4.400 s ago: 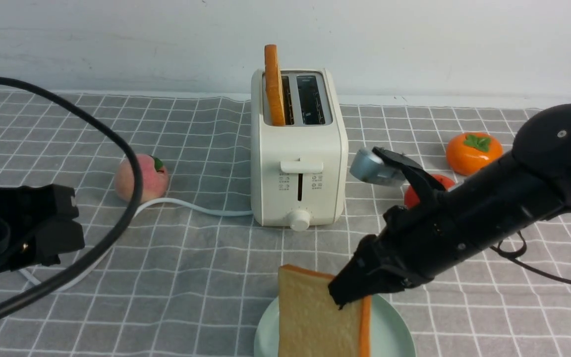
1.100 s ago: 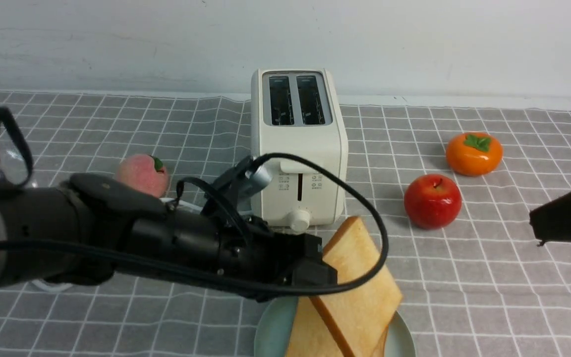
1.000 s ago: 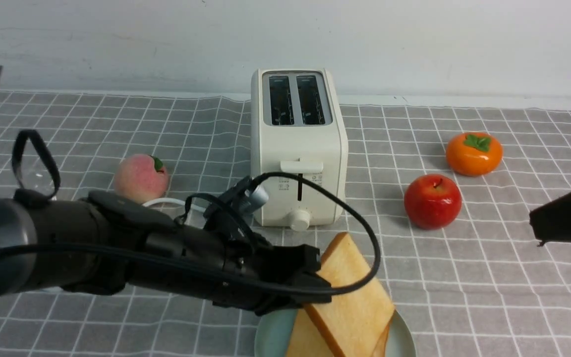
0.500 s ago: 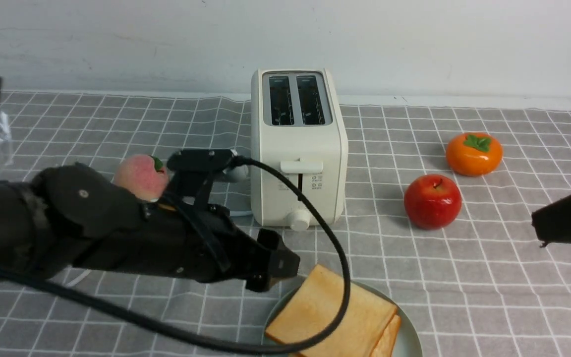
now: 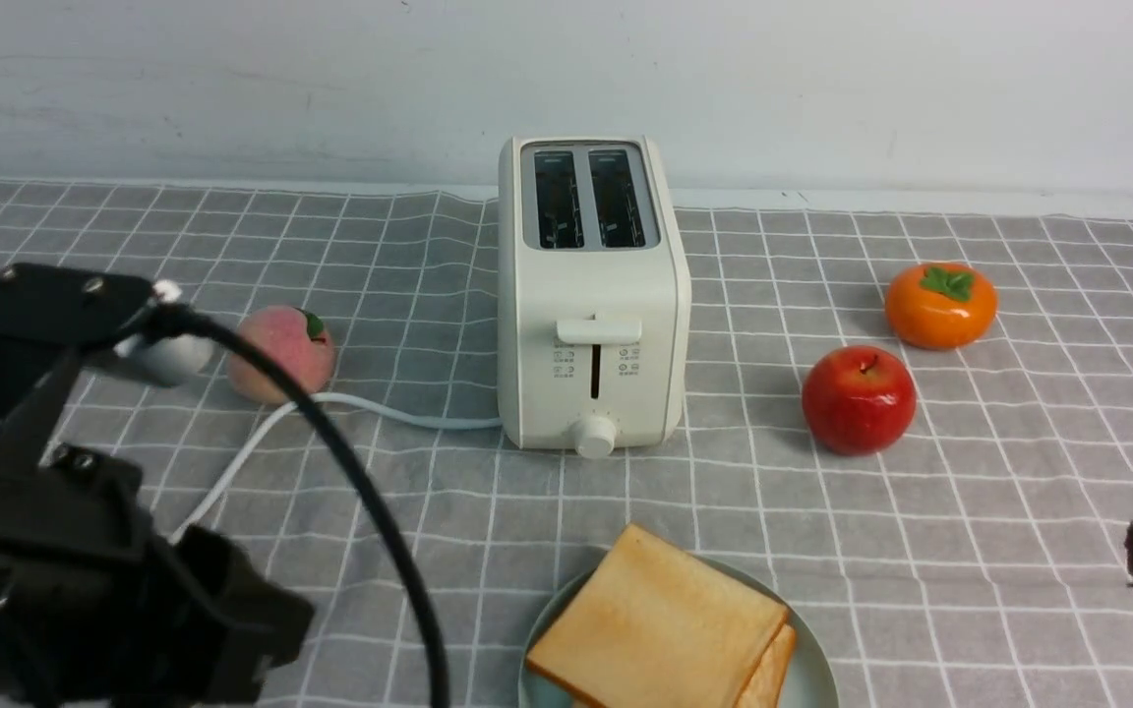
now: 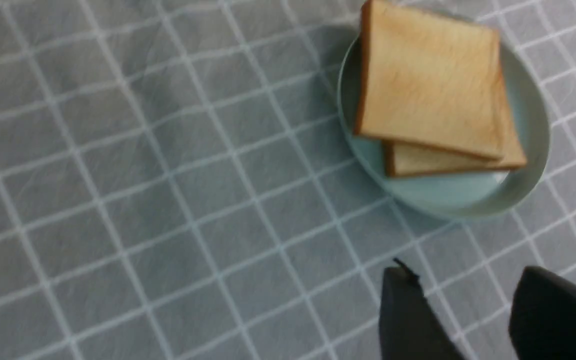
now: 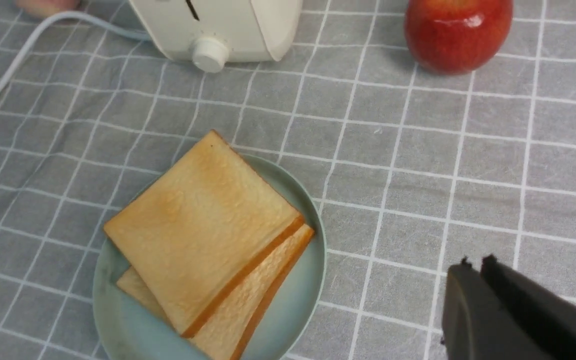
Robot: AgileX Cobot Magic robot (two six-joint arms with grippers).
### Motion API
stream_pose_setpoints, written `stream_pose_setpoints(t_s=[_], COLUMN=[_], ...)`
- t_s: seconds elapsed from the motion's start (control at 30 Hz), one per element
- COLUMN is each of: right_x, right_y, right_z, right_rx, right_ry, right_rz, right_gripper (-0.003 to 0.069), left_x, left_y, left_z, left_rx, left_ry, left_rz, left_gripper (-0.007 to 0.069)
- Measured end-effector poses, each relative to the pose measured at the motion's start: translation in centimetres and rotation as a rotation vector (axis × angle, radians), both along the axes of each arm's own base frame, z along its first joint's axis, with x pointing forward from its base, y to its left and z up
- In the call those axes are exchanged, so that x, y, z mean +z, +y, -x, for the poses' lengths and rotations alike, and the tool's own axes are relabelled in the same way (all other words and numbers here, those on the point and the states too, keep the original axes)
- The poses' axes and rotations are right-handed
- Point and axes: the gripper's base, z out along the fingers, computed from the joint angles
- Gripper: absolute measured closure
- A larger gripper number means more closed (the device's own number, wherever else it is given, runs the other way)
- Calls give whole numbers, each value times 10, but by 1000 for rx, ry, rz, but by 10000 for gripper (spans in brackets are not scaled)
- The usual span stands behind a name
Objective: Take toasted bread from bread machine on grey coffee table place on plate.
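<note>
Drawn back off the plate [image 6: 468, 200] since a moment ago, the left gripper [image 6: 463, 272] is hovering with fingers [image 6: 408, 320] standing apart, gripping nothing. The right gripper [image 7: 477, 261] is pressing its fingers together, empty. Both toasted bread [image 5: 660, 629] slices are lying stacked on the mint-green plate, before the toaster [image 5: 591, 295], on the grey coffee table [image 5: 921, 511] with its white grid; a pale wall [image 5: 330, 79] is running behind.
</note>
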Motion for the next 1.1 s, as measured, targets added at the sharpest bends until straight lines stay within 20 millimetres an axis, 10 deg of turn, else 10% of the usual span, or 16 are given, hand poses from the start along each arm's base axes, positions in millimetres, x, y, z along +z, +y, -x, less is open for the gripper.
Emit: stream_pose_setpoints(t_s=[0.2,0.53,1.1], right_x=[-43,-79,-85], right_y=[-9,-12,-11], right_z=[31,42,44], right_rx=[-56,-74,-62], right_ry=[-97,-72,-30], right_rz=[-36,-28,-21], right_gripper=[676,676,667], left_x=[7,21,21], left_y=[18,32,34], left_z=[34,80,82], left_rx=[34,30,29], left_ry=[79,73,77], left_rz=[-8,125,125], left_gripper=[638,638,638])
